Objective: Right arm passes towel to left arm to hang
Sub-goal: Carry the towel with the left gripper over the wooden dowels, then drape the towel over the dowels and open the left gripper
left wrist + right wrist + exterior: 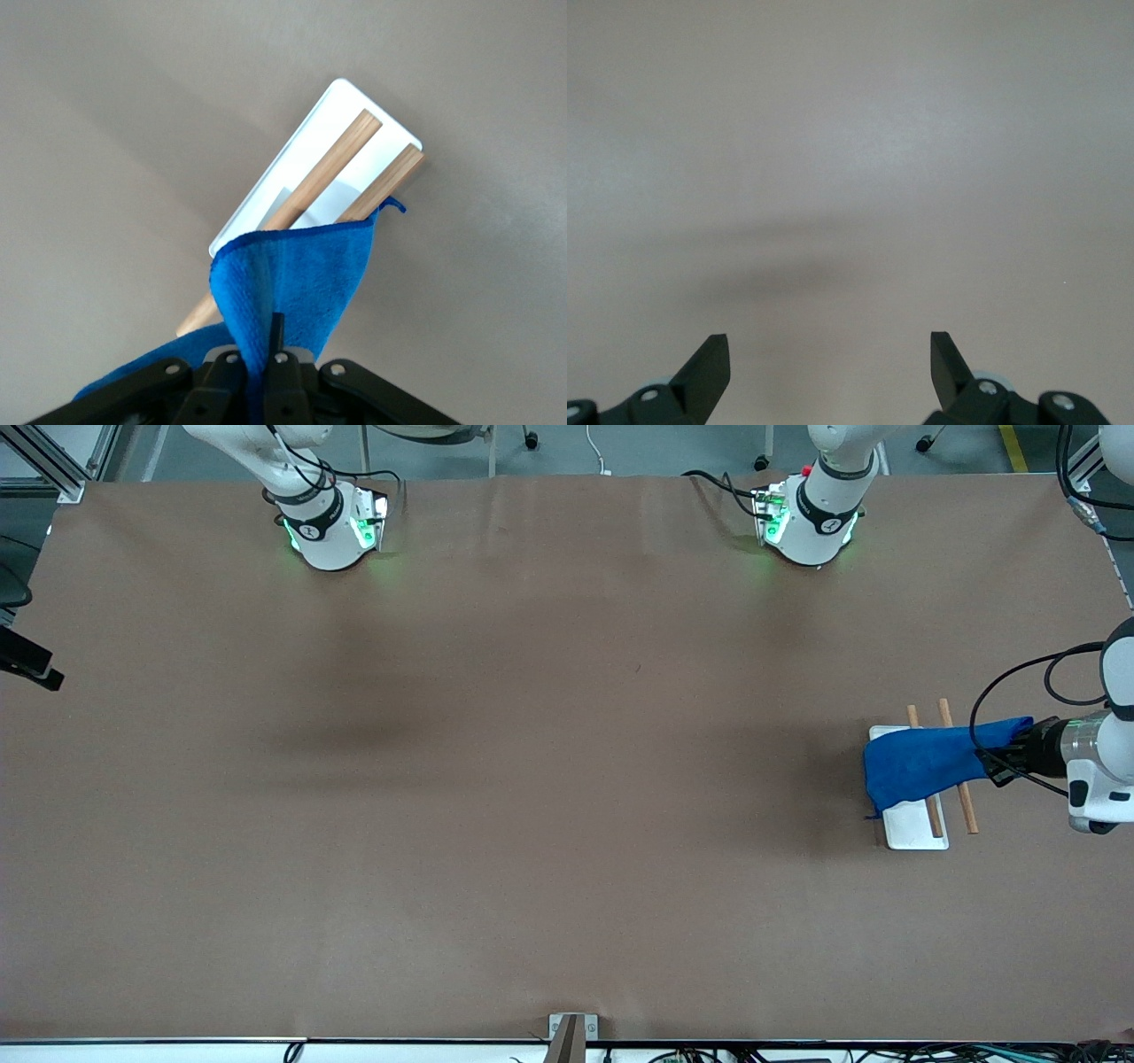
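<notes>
The blue towel (926,766) lies draped across the two wooden rods (967,810) of the white tray (912,828) at the left arm's end of the table. My left gripper (1005,757) is shut on one end of the towel, just beside the tray. In the left wrist view the towel (292,274) runs from between the closed fingers of my left gripper (257,345) over the rods (345,150) and the tray (328,115). My right gripper (830,350) is open and empty over bare table; only its fingers show in the front view.
Brown paper covers the table (532,779). The two arm bases (332,531) (806,522) stand along the edge farthest from the front camera. My right gripper (27,660) juts in at the right arm's end. A small metal bracket (571,1032) sits at the nearest edge.
</notes>
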`<state>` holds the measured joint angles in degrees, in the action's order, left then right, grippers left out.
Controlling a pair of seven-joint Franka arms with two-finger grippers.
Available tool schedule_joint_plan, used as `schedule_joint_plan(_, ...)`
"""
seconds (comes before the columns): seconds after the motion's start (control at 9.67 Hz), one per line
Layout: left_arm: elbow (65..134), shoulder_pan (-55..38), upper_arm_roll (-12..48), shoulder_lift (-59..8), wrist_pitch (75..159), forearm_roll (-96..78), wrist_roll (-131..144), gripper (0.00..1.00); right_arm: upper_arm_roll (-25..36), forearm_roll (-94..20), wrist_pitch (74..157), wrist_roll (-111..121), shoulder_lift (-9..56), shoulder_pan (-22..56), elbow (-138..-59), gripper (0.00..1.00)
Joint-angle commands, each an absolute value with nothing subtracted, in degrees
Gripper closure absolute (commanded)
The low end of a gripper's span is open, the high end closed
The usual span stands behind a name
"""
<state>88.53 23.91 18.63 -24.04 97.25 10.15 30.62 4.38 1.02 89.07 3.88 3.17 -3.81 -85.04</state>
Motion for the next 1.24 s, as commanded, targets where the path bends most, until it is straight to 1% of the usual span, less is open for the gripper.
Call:
schedule_joint_plan(0.0,87.2,24.9,19.0,-25.6,97.6,13.2,24.4,0.99,9.1,0.4,88.7,3.9,3.4,0.4,-84.8,0.0)
schedule_joint_plan(0.1,87.2,26.6,19.0,-25.9,97.6,13.9,21.0,0.99,9.4,0.3,88.9,3.9,3.3,1.0,-85.0,0.0)
schedule_joint_plan(0.62,87.3,29.0,19.0,-29.0,101.2,16.3,13.1,0.97,9.5,0.0,90.2,3.9,3.3,0.0,-85.6,0.0)
schedule_joint_plan(0.83,87.2,29.6,19.0,-30.4,102.7,16.2,12.3,0.97,9.5,0.0,89.7,3.9,1.9,0.1,-86.0,0.0)
schedule_joint_plan(0.93,87.1,29.7,19.0,-30.3,102.7,16.3,12.1,0.97,9.5,0.1,89.9,4.0,1.3,0.1,-87.2,0.0)
schedule_joint_plan(1.14,87.1,30.8,19.0,-30.8,102.8,15.7,9.4,0.97,9.5,0.2,91.4,4.0,-3.9,0.2,-93.9,0.0)
